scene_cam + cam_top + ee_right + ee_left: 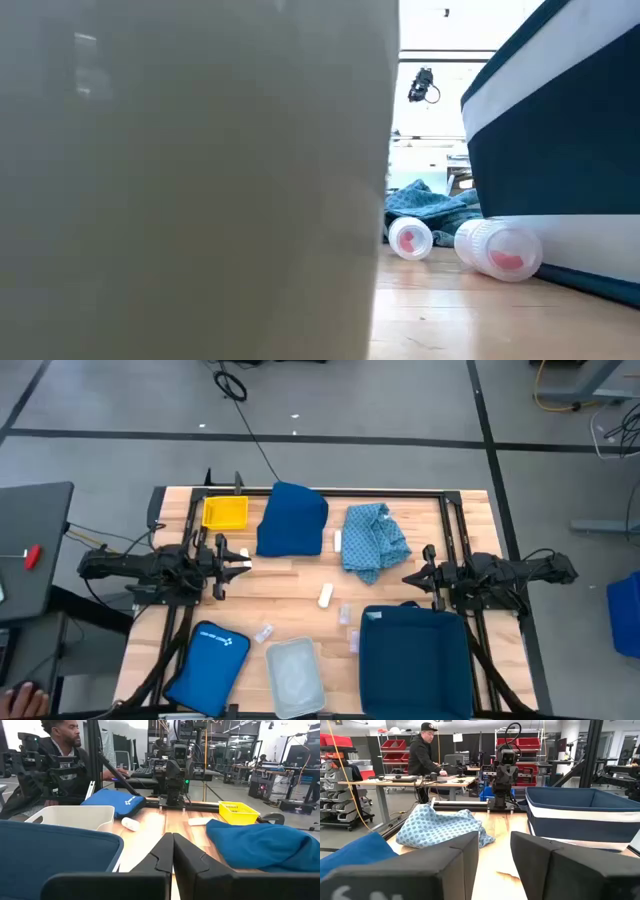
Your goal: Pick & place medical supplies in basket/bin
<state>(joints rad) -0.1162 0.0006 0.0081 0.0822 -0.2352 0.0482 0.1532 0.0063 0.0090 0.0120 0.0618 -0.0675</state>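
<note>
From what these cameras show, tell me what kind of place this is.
Most likely a robotics lab or workshop: shelves of red storage bins, people at a cluttered workbench behind the table, cables on the concrete floor, and another robot arm mounted opposite.

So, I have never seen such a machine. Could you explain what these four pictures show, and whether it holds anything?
It is a robot with two dark arms at a wooden table. One picture looks down from above, one looks level from the tabletop, and one comes from each wrist. The left hand is a little open, the right hand shut; both hold nothing. On the table lie blue cloths, a yellow basket, a navy bin, a pale tray, a blue pouch and small white rolls and vials.
</note>
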